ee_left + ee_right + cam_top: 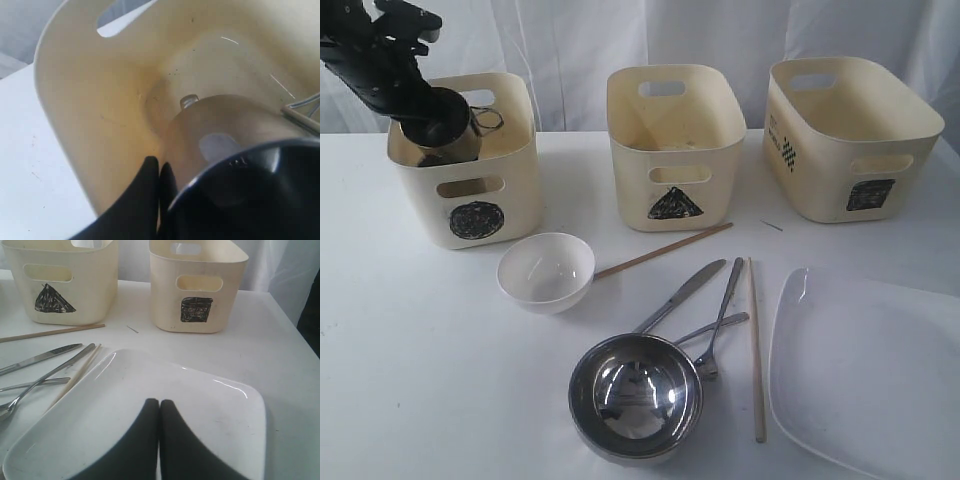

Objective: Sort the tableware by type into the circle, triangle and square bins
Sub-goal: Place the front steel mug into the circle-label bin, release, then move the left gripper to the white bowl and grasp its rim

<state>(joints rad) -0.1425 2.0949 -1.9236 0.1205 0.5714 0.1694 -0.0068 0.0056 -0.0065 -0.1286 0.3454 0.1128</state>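
Mug poised inside the circle bin

Nearest on the bench sits the steel bowl, upright and empty, with the white square plate beside it to the right. The right end effector hangs well above the table on the near side of that plate, its fingers pressed together on nothing. Between bowl and plate lie the forks and the knife, loosely crossed. One of the chopsticks runs straight along the plate's edge, and the other rests slanted farther back, toward the triangle bin. The small white bowl stands alone to the left, just in front of the circle bin. Behind all this the three tubs line up with the circle at left, the triangle in the middle and the square bin at right. The last two show bare insides as far as can be seen.

Farthest back, the left end effector reaches down into the circle bin, clenched on the wall of a steel mug that hangs tilted within the tub's walls.

The step in hand looks like setting this mug down in the circle bin, an early stage, since most of the tableware is unsorted. The next move likely calls for lowering the mug until it rests, letting go, then rising straight so the fingers clear the handle and rim.
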